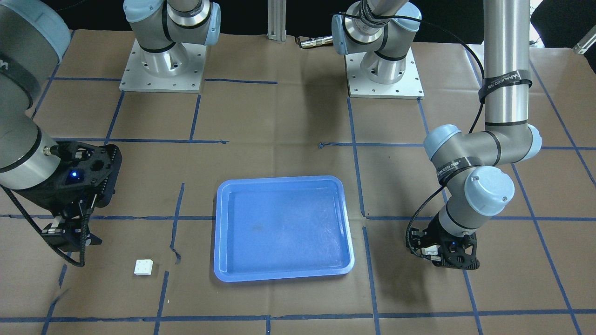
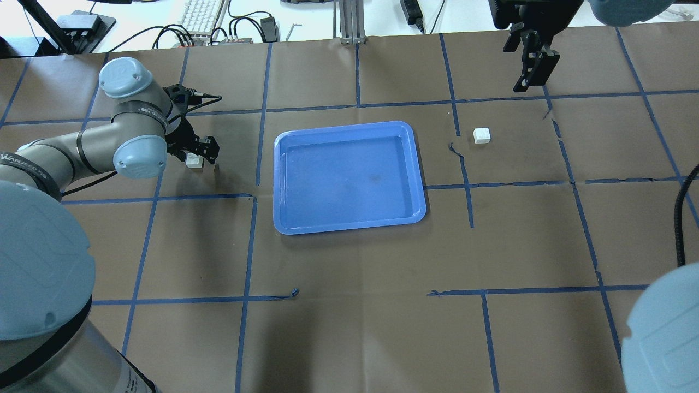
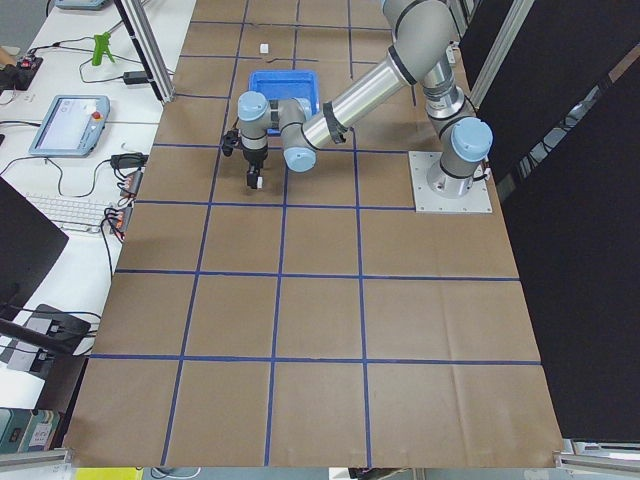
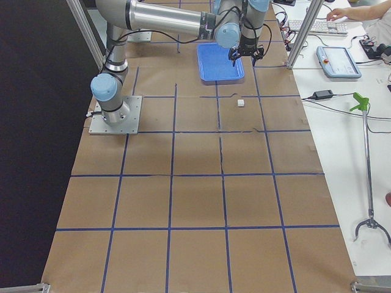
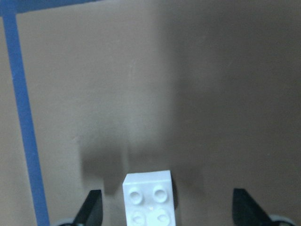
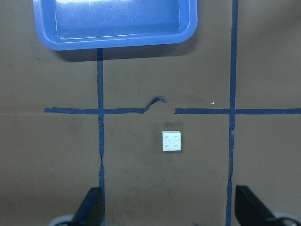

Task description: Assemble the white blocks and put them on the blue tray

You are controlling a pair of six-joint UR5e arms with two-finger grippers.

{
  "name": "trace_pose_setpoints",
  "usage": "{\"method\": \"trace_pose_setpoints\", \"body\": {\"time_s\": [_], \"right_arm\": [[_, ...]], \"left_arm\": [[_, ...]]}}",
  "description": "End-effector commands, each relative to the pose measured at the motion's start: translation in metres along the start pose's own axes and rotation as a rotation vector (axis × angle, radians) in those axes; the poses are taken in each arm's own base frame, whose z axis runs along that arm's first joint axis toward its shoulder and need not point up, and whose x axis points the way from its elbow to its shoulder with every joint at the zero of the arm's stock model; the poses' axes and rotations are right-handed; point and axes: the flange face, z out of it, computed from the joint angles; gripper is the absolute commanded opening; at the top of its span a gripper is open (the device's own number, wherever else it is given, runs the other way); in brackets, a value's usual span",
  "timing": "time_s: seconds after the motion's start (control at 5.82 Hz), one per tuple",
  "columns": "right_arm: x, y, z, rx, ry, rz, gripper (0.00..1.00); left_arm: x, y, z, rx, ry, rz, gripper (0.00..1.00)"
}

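One white block (image 2: 193,160) lies on the table left of the blue tray (image 2: 349,174). My left gripper (image 2: 195,155) is open and down at the table, its fingers on either side of this block without touching it; the left wrist view shows the block (image 5: 149,197) between the spread fingertips (image 5: 95,202). The other white block (image 2: 481,135) lies right of the tray and also shows in the right wrist view (image 6: 172,141). My right gripper (image 2: 528,82) is open and empty, held high beyond that block. The tray holds nothing.
Brown paper with blue tape lines (image 2: 357,103) covers the table. The two arm bases (image 1: 160,70) stand on plates at the robot's side. Cables and a keyboard (image 2: 202,13) lie past the far edge.
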Motion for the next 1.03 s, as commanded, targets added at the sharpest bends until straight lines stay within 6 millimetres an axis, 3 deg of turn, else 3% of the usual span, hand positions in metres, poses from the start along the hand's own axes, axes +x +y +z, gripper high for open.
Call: {"method": "trace_pose_setpoints", "body": {"time_s": [0.0, 0.17, 0.34, 0.52, 0.69, 0.86], "right_arm": [[0.016, 0.052, 0.023, 0.129, -0.001, -0.012, 1.00], [0.020, 0.082, 0.048, 0.210, -0.022, 0.044, 1.00], [0.024, 0.089, 0.073, 0.324, -0.020, 0.067, 1.00], [0.020, 0.098, 0.108, 0.422, -0.041, 0.066, 1.00], [0.017, 0.120, 0.140, 0.486, -0.045, 0.064, 1.00], [0.020, 0.129, 0.175, 0.508, -0.043, 0.004, 1.00]], "left_arm": [[-0.001, -0.001, -0.006, 0.009, -0.007, 0.001, 0.08], [-0.001, -0.001, -0.009, 0.011, -0.010, 0.000, 0.00], [0.000, -0.002, -0.018, 0.019, -0.014, 0.019, 0.00], [0.022, -0.003, -0.036, 0.034, -0.019, 0.115, 0.00], [0.082, -0.006, -0.059, 0.068, -0.022, 0.284, 0.00], [0.145, -0.006, -0.065, 0.083, -0.018, 0.518, 0.00]]}}
